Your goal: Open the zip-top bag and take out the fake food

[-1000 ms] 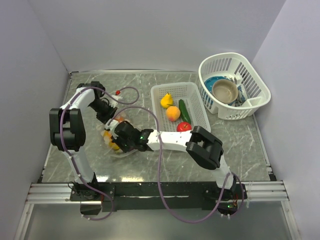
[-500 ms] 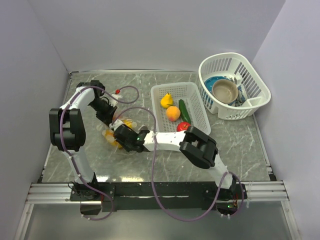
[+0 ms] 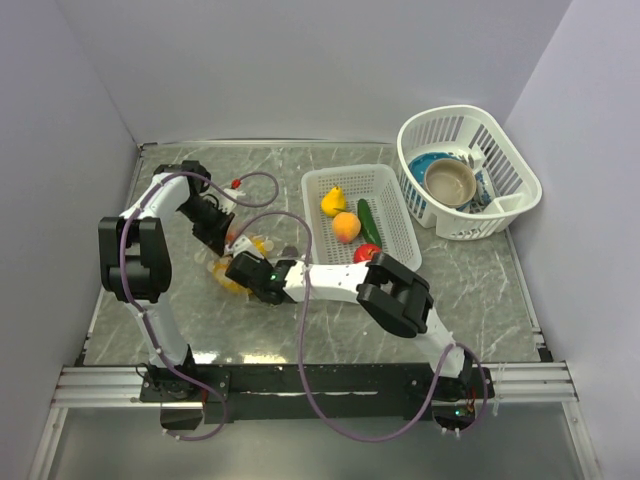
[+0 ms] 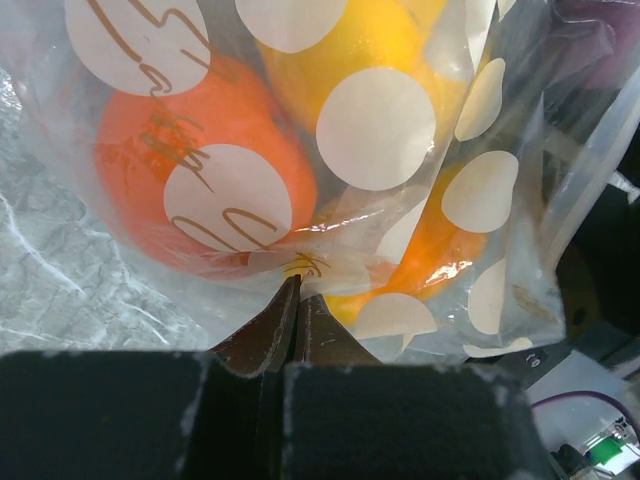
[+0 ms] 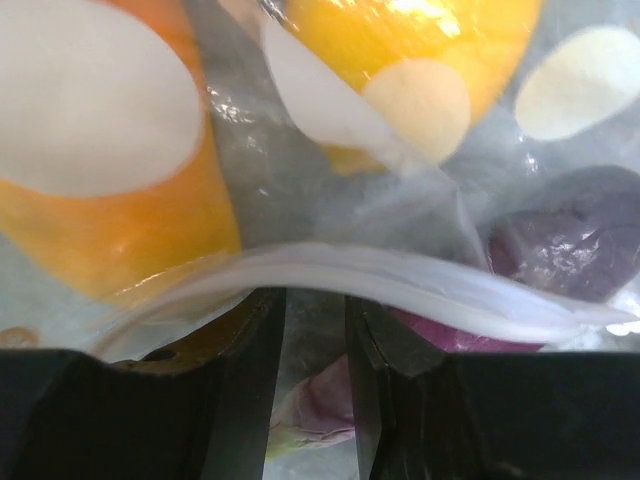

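The zip-top bag (image 3: 238, 262), clear with white dots, lies on the table left of centre with orange and yellow fake food inside. My left gripper (image 3: 226, 241) is at its far side. In the left wrist view it (image 4: 297, 285) is shut on a fold of the bag's film below an orange fruit (image 4: 150, 140) and a yellow one (image 4: 370, 40). My right gripper (image 3: 247, 270) is at the bag's near side. In the right wrist view its jaws (image 5: 315, 300) stand slightly apart, bag film between them, with the white zip strip (image 5: 400, 275) across their tips. A purple piece (image 5: 570, 240) shows inside.
A flat white lattice basket (image 3: 318, 183) right of the bag holds a yellow pear (image 3: 332, 200), an orange fruit (image 3: 346, 227), a green cucumber (image 3: 368, 221) and a red round one (image 3: 367, 253). A taller white basket (image 3: 500, 160) with a bowl and dishes stands at the back right.
My right gripper has come down and a little farther in against the bag. The bag has bunched up slightly between the two grippers. The left gripper has hardly moved.
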`<state>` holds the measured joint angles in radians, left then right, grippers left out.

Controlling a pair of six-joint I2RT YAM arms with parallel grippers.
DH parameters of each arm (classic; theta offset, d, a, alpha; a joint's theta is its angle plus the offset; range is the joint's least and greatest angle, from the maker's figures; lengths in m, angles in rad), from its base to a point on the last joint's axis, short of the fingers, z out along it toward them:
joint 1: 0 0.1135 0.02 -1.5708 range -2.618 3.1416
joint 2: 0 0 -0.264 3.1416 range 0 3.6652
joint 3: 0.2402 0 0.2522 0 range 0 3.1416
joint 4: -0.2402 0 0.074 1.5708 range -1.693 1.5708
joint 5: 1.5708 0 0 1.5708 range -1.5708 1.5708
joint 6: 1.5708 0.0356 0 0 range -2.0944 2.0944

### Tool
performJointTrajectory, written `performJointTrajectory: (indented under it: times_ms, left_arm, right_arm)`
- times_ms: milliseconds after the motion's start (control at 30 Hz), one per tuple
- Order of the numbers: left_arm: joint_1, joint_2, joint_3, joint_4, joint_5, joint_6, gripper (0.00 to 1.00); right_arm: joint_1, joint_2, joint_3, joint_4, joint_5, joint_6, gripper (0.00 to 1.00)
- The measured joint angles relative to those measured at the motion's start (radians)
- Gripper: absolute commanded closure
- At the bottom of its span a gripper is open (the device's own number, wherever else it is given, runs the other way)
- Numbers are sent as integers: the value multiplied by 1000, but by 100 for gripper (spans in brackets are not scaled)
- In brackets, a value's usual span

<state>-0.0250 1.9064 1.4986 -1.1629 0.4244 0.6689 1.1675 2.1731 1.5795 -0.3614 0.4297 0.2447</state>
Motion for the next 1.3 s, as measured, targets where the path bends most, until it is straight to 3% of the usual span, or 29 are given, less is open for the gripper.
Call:
performJointTrajectory:
  times_ms: [400,833,1000,1133,1300]
  left_arm:
    - [-2,0,0,-4,7,0,99]
    - [-1,0,0,-3,6,3,99]
    - [-1,0,0,-3,6,4,99]
    - [-1,0,0,-1,6,8,99]
    - [-1,0,0,0,6,12,99]
  right_arm:
    - [2,-241,-224,58,-64,-3,67]
    - [4,-222,-164,-13,-88,53,75]
    - [4,-201,-123,-52,-87,85,64]
    - [-2,-141,-52,-83,-91,119,38]
    - [-41,-124,-41,-120,-109,174,35]
